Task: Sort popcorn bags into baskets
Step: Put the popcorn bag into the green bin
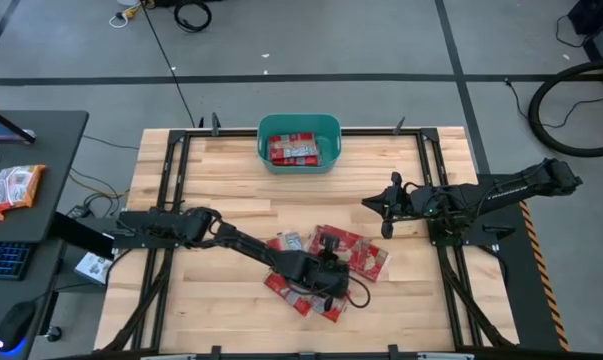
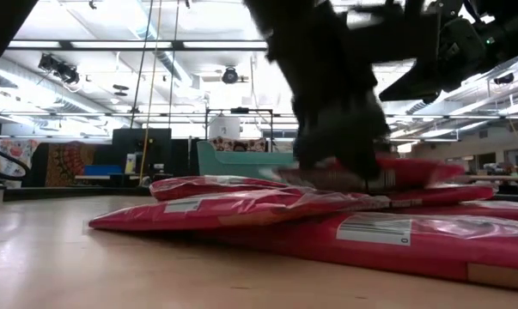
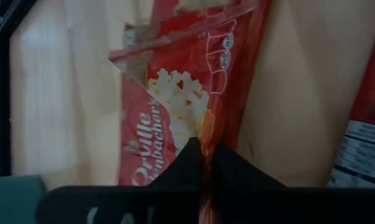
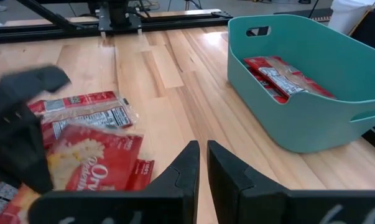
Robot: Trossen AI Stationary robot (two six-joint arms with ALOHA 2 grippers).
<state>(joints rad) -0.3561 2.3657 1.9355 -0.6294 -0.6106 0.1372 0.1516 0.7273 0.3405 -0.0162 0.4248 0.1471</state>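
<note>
Several red popcorn bags (image 1: 361,258) lie in an overlapping pile on the near middle of the wooden table; the low view shows them stacked flat (image 2: 241,206). The teal basket (image 1: 326,128) stands at the far edge with red packets (image 1: 293,150) lying in it. My left gripper (image 1: 329,258) is just above the pile, shut on the bag with the popcorn picture (image 3: 175,106). My right gripper (image 4: 203,163) is shut and holds nothing. It hovers right of the pile (image 1: 369,205), pointing toward the table's left, with the basket (image 4: 311,93) ahead of it. My left gripper pinches the picture bag between its two fingers by a thin red edge (image 3: 206,163) near the popcorn picture. It comes at the bag from above, pointing down (image 2: 336,129). The bag is moving just above the other bags of the pile.
Bare wood lies between the pile and the basket. A dark desk left of the table holds orange-white packets (image 1: 11,187), a keyboard (image 1: 1,260) and a mouse (image 1: 16,325). Black frame rails (image 1: 171,170) run along the table's sides.
</note>
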